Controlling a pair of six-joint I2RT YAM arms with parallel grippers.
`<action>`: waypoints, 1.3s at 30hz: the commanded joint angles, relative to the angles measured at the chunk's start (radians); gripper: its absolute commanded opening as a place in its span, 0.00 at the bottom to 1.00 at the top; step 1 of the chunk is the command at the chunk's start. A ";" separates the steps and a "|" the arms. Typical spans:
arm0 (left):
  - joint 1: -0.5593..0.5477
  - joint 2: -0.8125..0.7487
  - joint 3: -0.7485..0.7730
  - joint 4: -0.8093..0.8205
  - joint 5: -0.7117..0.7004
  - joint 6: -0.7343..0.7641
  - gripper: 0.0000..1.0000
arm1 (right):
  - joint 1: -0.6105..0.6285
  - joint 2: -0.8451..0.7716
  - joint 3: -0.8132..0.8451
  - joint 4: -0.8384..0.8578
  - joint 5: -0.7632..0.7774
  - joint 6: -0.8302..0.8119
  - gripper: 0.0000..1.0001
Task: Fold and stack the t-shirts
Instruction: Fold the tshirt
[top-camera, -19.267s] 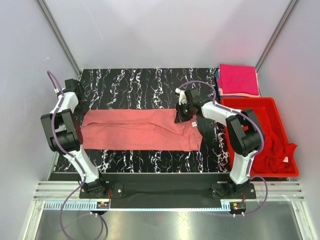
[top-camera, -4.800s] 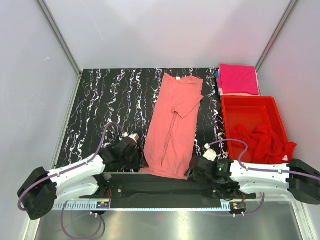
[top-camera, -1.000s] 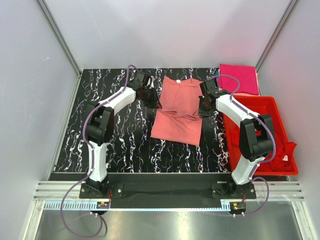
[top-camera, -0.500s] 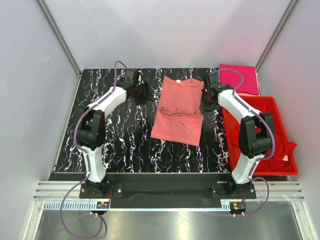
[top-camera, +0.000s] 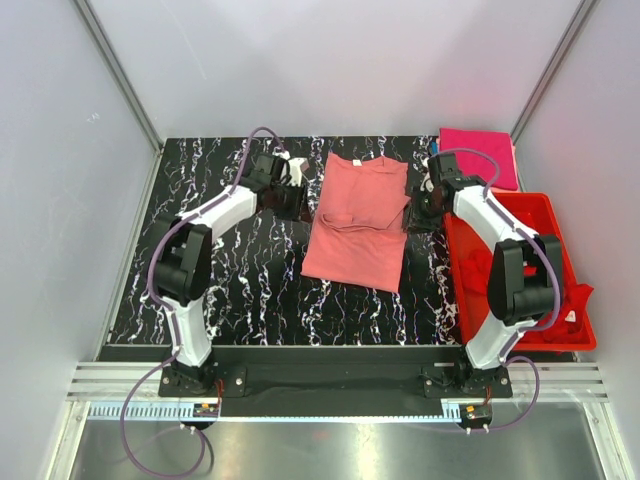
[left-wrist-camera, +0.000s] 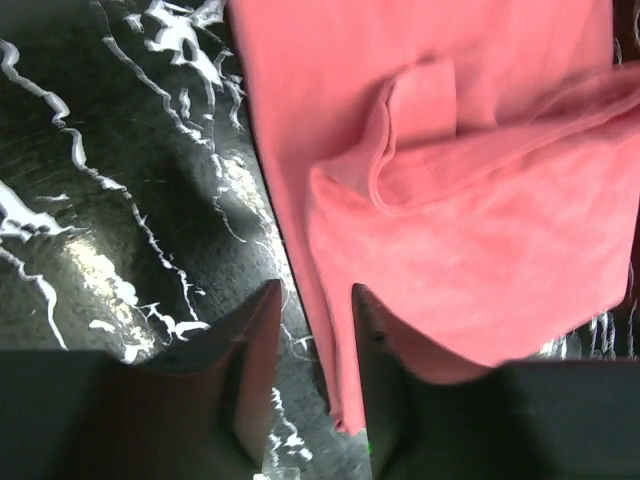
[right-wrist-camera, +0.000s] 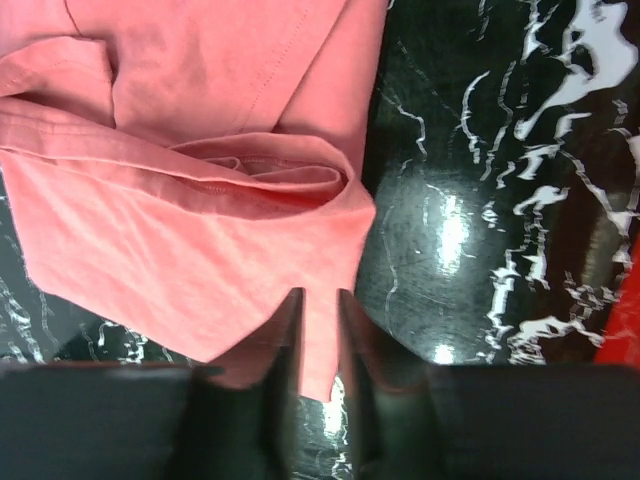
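A salmon-pink t-shirt (top-camera: 358, 222) lies folded on the black marbled table (top-camera: 230, 280), its upper layer doubled over the lower one. My left gripper (top-camera: 293, 198) hangs just off the shirt's left edge. In the left wrist view it (left-wrist-camera: 315, 290) is open, with the shirt's edge (left-wrist-camera: 340, 300) and bare table showing between the fingers. My right gripper (top-camera: 418, 212) hovers at the shirt's right edge. Seen from the right wrist it (right-wrist-camera: 320, 295) is open by a narrow gap above the shirt's corner (right-wrist-camera: 325, 350). A magenta-pink t-shirt (top-camera: 478, 158) lies folded at the back right.
A red plastic bin (top-camera: 500, 205) stands on the right, close beside my right arm, with crumpled red t-shirts (top-camera: 545, 295) in it. The enclosure's white walls rise behind and to both sides of the table.
Both grippers have opened and let go of the salmon-pink shirt's folded layer. The right one has drifted right, off the cloth; the left pulled away and came back a little. The shirt stays folded.
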 joint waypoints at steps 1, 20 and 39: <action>0.003 0.020 0.047 0.004 0.171 0.150 0.32 | -0.005 0.031 -0.003 0.014 -0.091 -0.006 0.23; -0.009 0.213 0.273 0.046 0.104 0.019 0.45 | -0.031 0.080 0.008 0.085 -0.048 -0.034 0.40; 0.061 0.255 0.305 -0.025 0.236 0.199 0.58 | -0.129 0.227 0.034 0.166 -0.320 -0.129 0.47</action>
